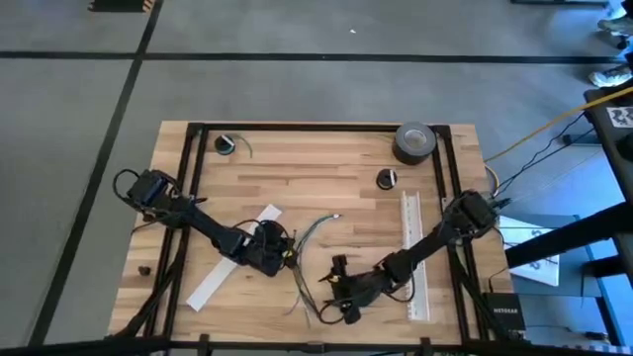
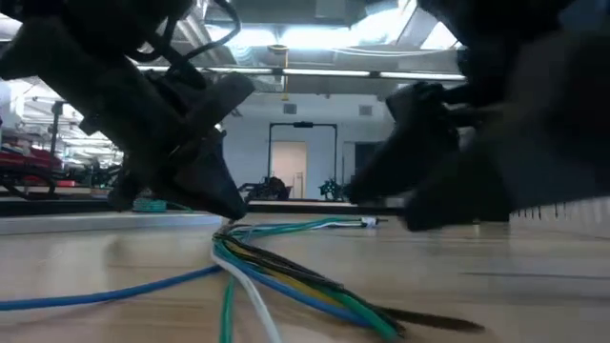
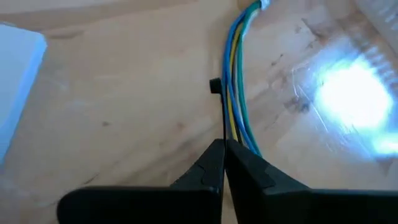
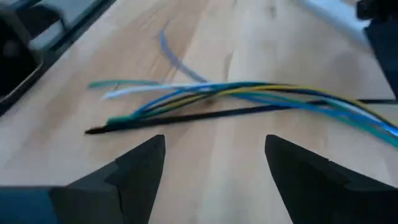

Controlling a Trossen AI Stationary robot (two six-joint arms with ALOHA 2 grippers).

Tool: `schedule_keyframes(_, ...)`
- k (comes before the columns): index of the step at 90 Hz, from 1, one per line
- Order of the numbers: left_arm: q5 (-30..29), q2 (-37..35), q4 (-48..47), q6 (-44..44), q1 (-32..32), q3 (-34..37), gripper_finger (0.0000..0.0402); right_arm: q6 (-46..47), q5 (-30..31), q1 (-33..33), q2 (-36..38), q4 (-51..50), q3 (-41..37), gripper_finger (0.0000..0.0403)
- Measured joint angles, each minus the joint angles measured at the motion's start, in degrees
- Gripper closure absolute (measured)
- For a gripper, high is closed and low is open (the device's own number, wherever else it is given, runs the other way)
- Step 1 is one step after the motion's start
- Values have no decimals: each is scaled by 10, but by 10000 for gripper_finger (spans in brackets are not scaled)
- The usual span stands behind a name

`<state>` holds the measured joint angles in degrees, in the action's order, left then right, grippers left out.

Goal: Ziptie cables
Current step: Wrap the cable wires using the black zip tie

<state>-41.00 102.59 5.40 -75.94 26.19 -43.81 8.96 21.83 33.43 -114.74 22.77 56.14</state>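
Left claw [image 3: 224, 149] on ziptie [image 3: 222, 115]

Wooden table [image 1: 297, 168] with cables [image 1: 315, 233], ziptie [image 4: 205, 116]

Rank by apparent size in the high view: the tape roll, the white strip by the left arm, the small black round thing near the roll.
1. White strip, longest by far.
2. Tape roll.
3. Small black round thing, clearly the smallest.

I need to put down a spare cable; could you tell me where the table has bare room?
Bare wood lies between the small black ring and the tape roll. It is crowded where both grippers meet the cables.
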Motion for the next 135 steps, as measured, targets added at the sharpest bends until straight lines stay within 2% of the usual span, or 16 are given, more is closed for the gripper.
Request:
schedule_keyframes(17, -11, 0, -2, -6, 6, 0, 402, 16, 11, -21, -27, -20, 54, 139)
schedule_keyframes(35, -15, 0, 0, -6, 6, 0, 402, 17, 12, -32, -58, -114, 103, 139)
schedule_keyframes(50, -16, 0, 1, -3, 6, 0, 402, 13, 17, -32, -62, -104, 130, 139)
schedule_keyframes(81, -17, 0, 2, -2, 6, 0, 402, 34, 12, -39, -98, -108, 134, 139)
schedule_keyframes(97, -17, 0, 0, -1, 6, 0, 402, 23, 41, -38, -87, -199, 137, 139)
schedule_keyframes(122, -17, 0, 0, 27, -12, 0, 402, -51, 82, -41, -59, -334, 137, 139)
schedule_keyframes(135, -17, 0, 7, 59, -37, 0, 402, -61, 79, -58, -57, -371, 132, 139)
